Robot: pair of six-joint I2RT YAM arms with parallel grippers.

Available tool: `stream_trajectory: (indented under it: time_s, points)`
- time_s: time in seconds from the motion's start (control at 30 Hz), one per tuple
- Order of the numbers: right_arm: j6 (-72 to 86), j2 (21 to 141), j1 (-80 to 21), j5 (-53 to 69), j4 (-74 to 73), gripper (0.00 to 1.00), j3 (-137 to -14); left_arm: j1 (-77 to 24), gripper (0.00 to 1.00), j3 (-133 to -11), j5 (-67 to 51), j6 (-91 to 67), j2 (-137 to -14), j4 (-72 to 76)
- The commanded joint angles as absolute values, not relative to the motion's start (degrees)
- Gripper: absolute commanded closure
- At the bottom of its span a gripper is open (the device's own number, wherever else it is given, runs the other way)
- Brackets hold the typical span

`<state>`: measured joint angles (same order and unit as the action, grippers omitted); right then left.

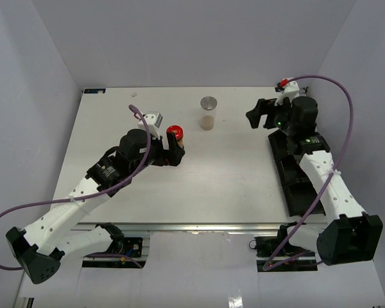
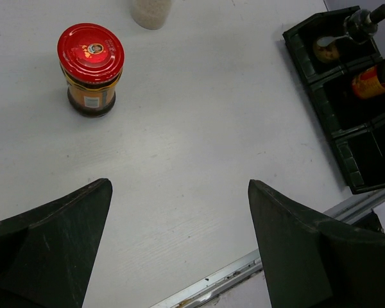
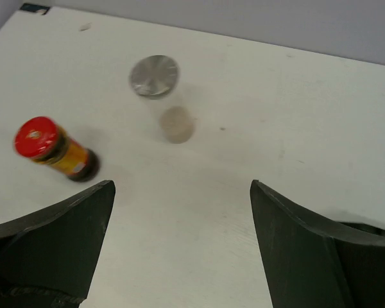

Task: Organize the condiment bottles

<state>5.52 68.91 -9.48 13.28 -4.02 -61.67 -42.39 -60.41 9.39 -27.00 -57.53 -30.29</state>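
The left arm [image 1: 77, 199] reaches from the near left corner of the table [image 1: 231, 173] toward its middle, wrist bent low. The left gripper [image 1: 172, 156] tilts down at the surface, jaws spread wide. The right arm [image 1: 327, 186] runs along the right edge. Near the far right corner the right gripper [image 1: 255, 117] turns leftward, its jaws also wide apart.

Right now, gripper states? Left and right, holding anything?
Left gripper: open, empty; the red-capped bottle stands ahead of it, untouched.
Right gripper: open, empty.
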Motion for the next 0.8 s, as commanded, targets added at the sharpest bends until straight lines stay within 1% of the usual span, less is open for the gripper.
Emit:
stream_trajectory:
  time_s: [0.0,0.13,0.3,0.4,0.67,0.77]
  points:
    - [1.24,75.67,-21.42,16.61,-2.28,0.10,-69.60,-41.84,0.02,-59.26,15.03,-30.84,-51.96,-32.92]
    - [0.44,82.97,-29.60,12.79,-1.12,0.10,-74.17,-41.84,0.02,-61.30,17.74,-31.55,-49.47,-37.09]
    - [-1.58,92.97,-35.16,13.99,1.71,0.10,-81.40,-41.84,0.02,-62.31,16.04,-29.69,-43.66,-37.03]
    - [-3.87,98.89,-39.00,11.48,0.79,0.10,-85.78,-41.84,0.02,-62.21,14.17,-29.13,-41.11,-36.17]
    - [-5.03,109.96,-42.47,8.94,0.42,0.10,-95.59,-41.84,0.02,-62.10,13.36,-28.71,-38.06,-36.33]
    - [-5.59,112.17,-43.35,7.99,0.09,0.10,-96.72,-41.84,0.02,-61.97,13.59,-28.57,-38.06,-36.62]
